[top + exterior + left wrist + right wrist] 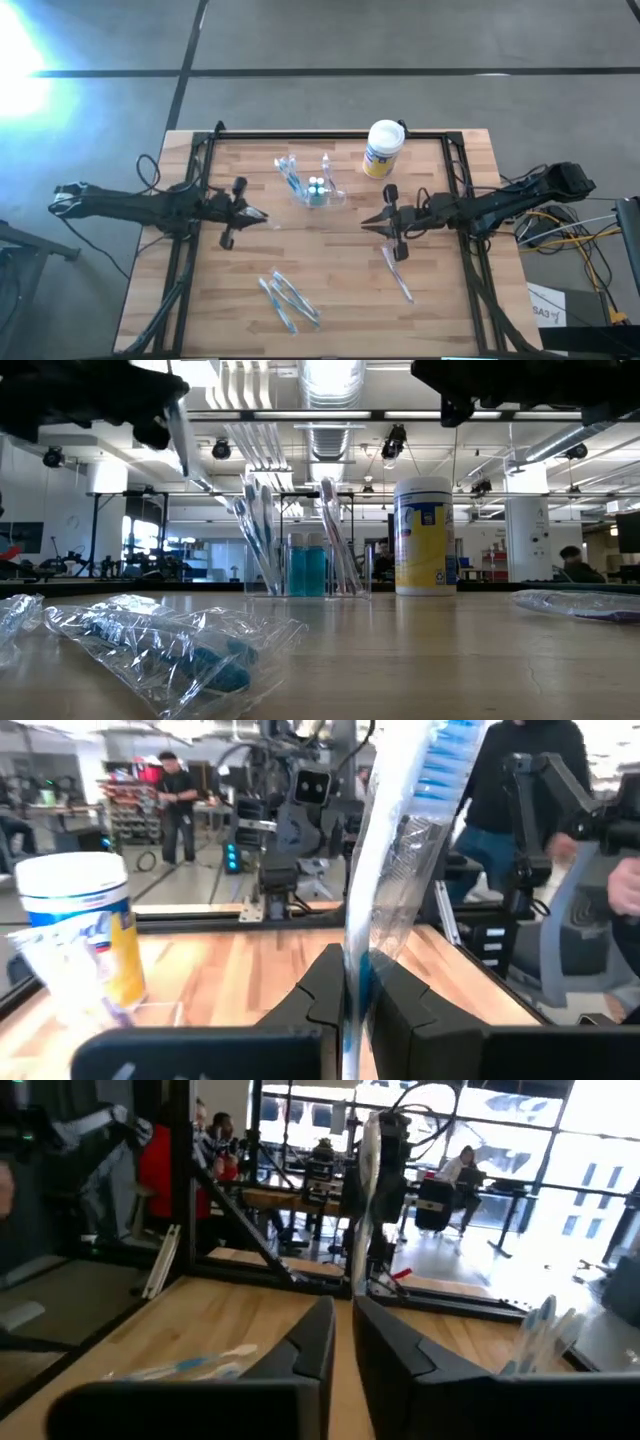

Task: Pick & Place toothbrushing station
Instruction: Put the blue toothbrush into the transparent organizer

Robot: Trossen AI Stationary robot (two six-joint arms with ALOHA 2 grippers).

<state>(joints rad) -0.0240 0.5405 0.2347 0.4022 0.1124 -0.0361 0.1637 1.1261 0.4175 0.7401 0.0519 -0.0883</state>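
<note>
Left gripper [345, 1005] clenched on wrapped toothbrush [400, 850]; right gripper [343, 1342] nearly closed, empty.

Bright glare flares on the floor [25, 55] at one corner; wrist views blur softly.

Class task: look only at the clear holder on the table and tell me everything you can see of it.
The toothbrushing station is a small see-through plastic holder standing upright on the wooden table, toward the far edge, just left of the white canister and apart from it. Wrapped toothbrushes lean in it, handles down, and between them stand small blue bottles. Neither gripper touches it.
</note>
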